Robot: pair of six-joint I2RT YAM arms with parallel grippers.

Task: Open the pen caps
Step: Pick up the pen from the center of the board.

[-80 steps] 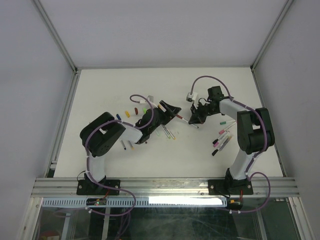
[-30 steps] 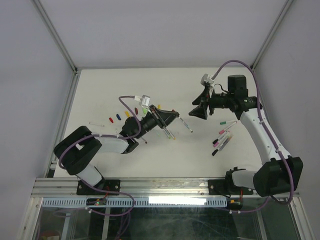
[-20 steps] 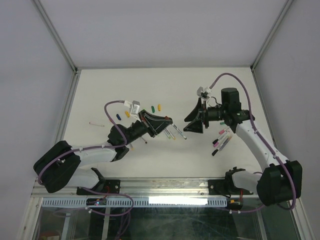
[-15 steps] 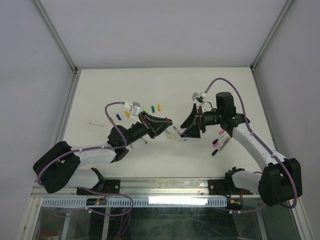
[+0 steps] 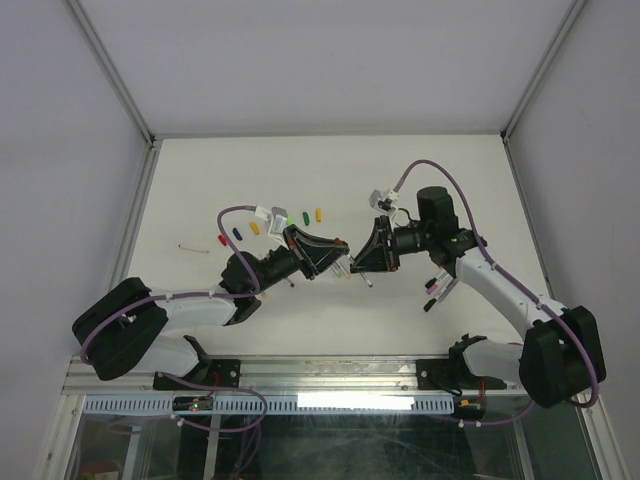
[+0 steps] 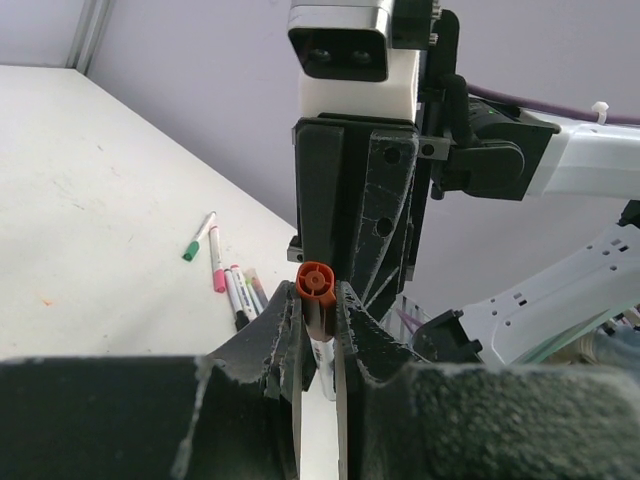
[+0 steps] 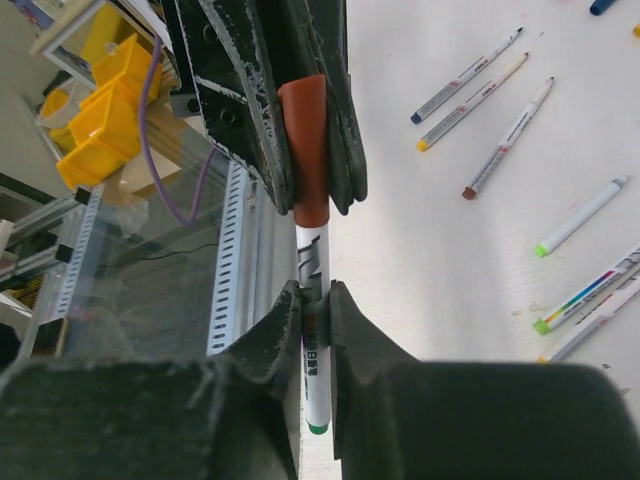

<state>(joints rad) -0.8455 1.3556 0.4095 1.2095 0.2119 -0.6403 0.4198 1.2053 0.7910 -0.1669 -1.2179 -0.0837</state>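
While left gripper (image 6: 316,310) clamps orange-brown pen cap (image 7: 303,130), right gripper (image 7: 316,310) pinches its white barrel (image 7: 311,250)

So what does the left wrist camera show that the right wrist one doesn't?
Only the left wrist view shows the orange-brown cap end-on, and the other arm's camera. Only the right wrist view shows the white barrel running down to its green tip, and yellow bins beyond the table edge. Both show one pen clamped at two places: left fingers on the cap, right fingers on the barrel, with loose pens lying on the white table.
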